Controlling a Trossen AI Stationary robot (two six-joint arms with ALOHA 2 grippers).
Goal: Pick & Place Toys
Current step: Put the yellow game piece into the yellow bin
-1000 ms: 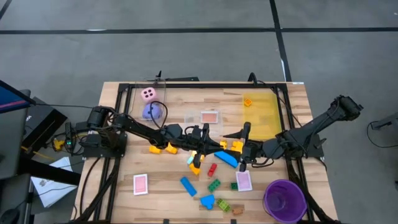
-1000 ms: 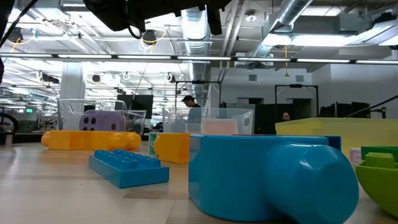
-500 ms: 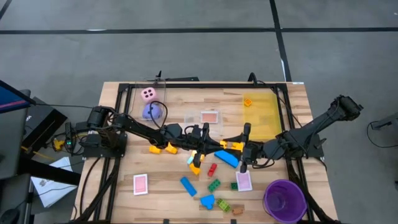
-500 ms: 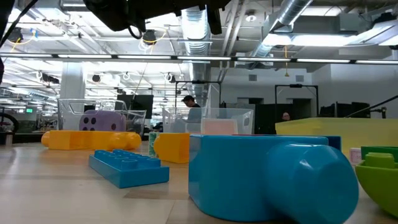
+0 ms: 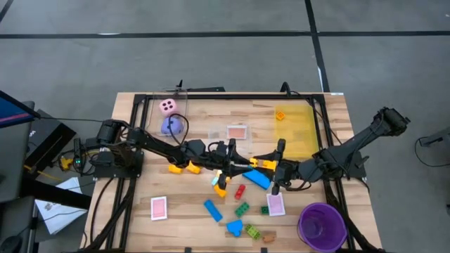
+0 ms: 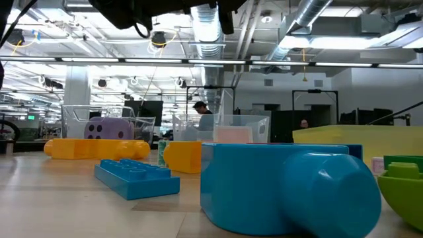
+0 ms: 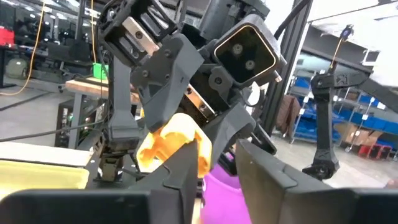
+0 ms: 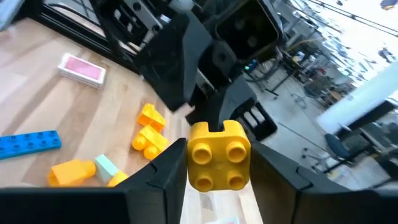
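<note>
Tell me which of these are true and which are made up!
1. The right gripper holds a yellow brick. True.
2. The purple cup lies tipped on its side. False: it stands upright, its open mouth facing up.
3. The pink die sits near the purple die. True.
4. The yellow bin is full of bricks. False: only one small orange piece shows in it.
5. Both grippers meet over the middle of the table. True: the left gripper faces the right one there.
</note>
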